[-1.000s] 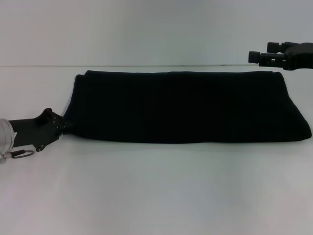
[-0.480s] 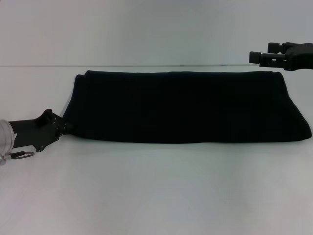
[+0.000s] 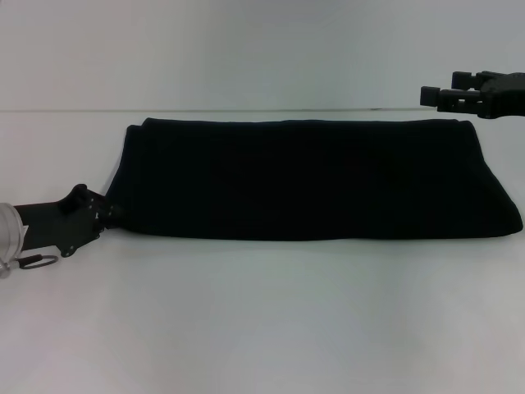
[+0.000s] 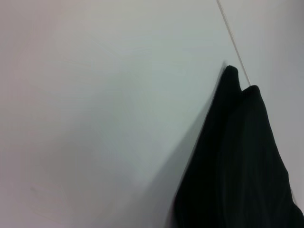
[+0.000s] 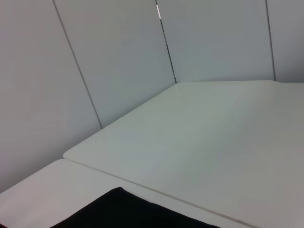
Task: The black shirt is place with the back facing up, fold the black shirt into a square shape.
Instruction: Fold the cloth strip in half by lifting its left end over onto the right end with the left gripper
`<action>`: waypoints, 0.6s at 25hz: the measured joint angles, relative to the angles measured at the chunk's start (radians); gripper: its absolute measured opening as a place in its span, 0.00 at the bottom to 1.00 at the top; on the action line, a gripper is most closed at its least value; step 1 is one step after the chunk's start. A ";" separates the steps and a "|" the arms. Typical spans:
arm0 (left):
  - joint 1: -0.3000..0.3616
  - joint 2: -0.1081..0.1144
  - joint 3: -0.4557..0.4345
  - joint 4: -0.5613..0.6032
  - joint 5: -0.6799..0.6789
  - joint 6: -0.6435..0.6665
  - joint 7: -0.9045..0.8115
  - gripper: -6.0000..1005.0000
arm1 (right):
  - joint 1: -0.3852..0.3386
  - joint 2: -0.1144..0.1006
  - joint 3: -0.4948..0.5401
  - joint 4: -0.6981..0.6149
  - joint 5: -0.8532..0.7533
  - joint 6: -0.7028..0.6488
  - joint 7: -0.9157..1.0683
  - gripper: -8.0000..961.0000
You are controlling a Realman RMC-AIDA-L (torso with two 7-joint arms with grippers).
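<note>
The left gripper (image 3: 105, 215) sits low on the white desk (image 3: 262, 320), its fingers at the near left corner of the black shirt (image 3: 312, 179), a soft matte black fabric garment already folded into a long band. Whether the fingers are clenched on the cloth or merely touching it I cannot tell. The band's long axis runs left to right across the desk, so it extends away from these fingers toward the robot's right. The right gripper (image 3: 439, 97) hangs raised above the far right corner, apart from the fabric; its fingers are wide open. The left arm is judged nearer for the next crosswise fold. Bare desk lies in front of and behind the shirt (image 4: 237, 166), leaving room to swing the left end over.
</note>
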 joint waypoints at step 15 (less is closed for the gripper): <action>-0.001 -0.001 0.000 -0.011 -0.002 -0.006 0.000 0.51 | 0.002 0.000 0.000 0.000 0.000 0.000 0.002 0.95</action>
